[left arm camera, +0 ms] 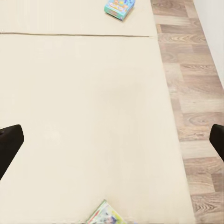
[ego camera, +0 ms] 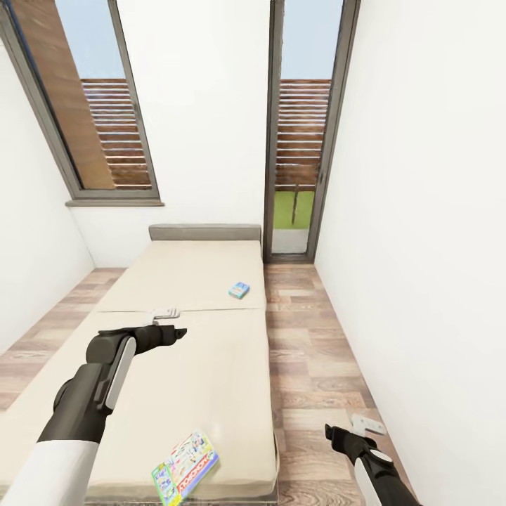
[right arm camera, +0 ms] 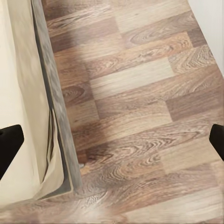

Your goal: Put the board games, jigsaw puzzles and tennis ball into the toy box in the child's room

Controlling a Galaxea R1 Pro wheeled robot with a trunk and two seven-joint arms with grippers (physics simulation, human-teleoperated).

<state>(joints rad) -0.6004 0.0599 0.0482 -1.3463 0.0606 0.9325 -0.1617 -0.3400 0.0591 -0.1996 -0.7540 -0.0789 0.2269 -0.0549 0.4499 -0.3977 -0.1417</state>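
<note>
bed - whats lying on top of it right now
Two board games lie on the bed: a small blue one toward the headboard and a larger green-edged one at the near corner. Left gripper hovers above.

Illumination was bright and even, daylight entering through the window (ego camera: 105,105) and glass door (ego camera: 299,126). Shadows were faint; a soft one lay on the floor (right arm camera: 140,93) beside the bed (ego camera: 190,337). No glare was noted. Wide-angle distortion slanted the head view's verticals. Renders were slightly soft.
</note>
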